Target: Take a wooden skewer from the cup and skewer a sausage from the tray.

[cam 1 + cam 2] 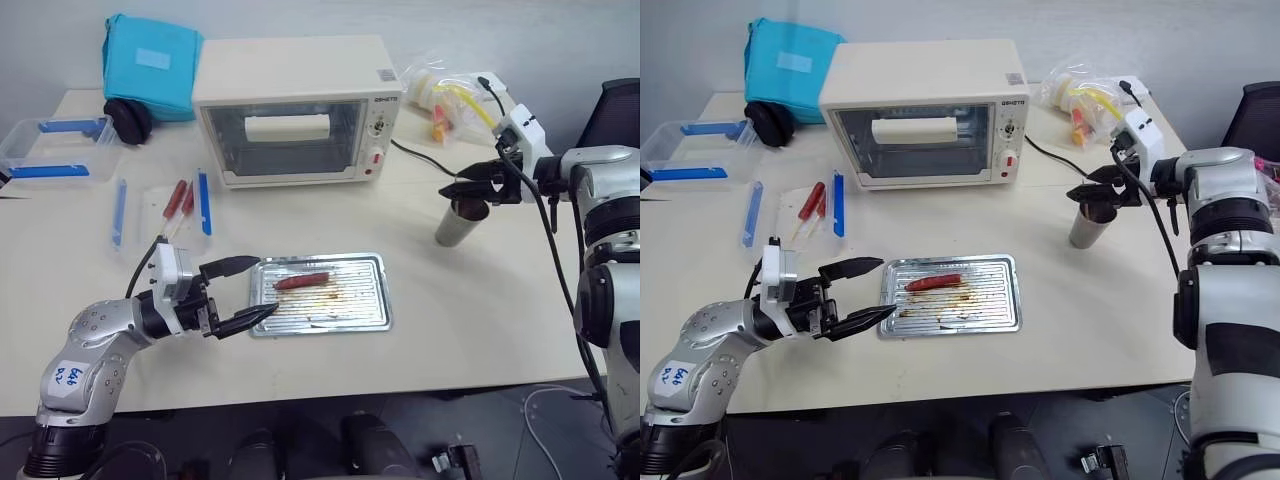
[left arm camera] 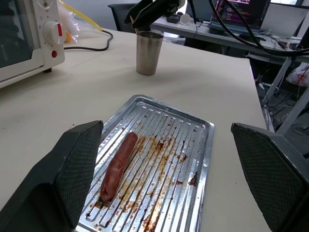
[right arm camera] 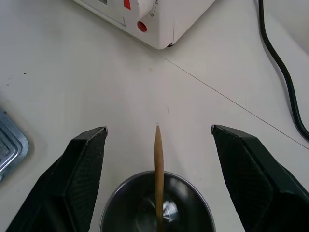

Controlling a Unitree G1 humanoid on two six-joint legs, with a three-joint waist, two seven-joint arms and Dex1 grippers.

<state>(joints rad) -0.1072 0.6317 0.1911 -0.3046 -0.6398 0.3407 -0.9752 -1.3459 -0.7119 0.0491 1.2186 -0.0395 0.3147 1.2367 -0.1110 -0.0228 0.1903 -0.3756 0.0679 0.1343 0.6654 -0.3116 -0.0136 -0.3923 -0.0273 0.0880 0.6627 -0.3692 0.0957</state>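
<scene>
A small grey metal cup (image 1: 460, 222) stands on the table at the right, with one thin wooden skewer (image 3: 158, 164) upright in it. My right gripper (image 1: 455, 190) hovers just over the cup's rim, open. Its fingers stand on either side of the skewer without touching it. Near the table's front, a reddish-brown sausage (image 1: 301, 281) lies on the ribbed, grease-stained silver tray (image 1: 370, 310). My left gripper (image 1: 262, 287) is open at the tray's left edge, pointing across it at the sausage (image 2: 118, 164), with nothing between its fingers.
A cream toaster oven (image 1: 290, 110) stands behind the tray, its black cable (image 1: 420, 155) running toward the cup. Two red sausages on sticks (image 1: 180, 200) lie on clear plastic with blue clips (image 1: 204, 200) at its sides. A clear plastic box (image 1: 55, 150) and a blue bag (image 1: 150, 65) sit far left.
</scene>
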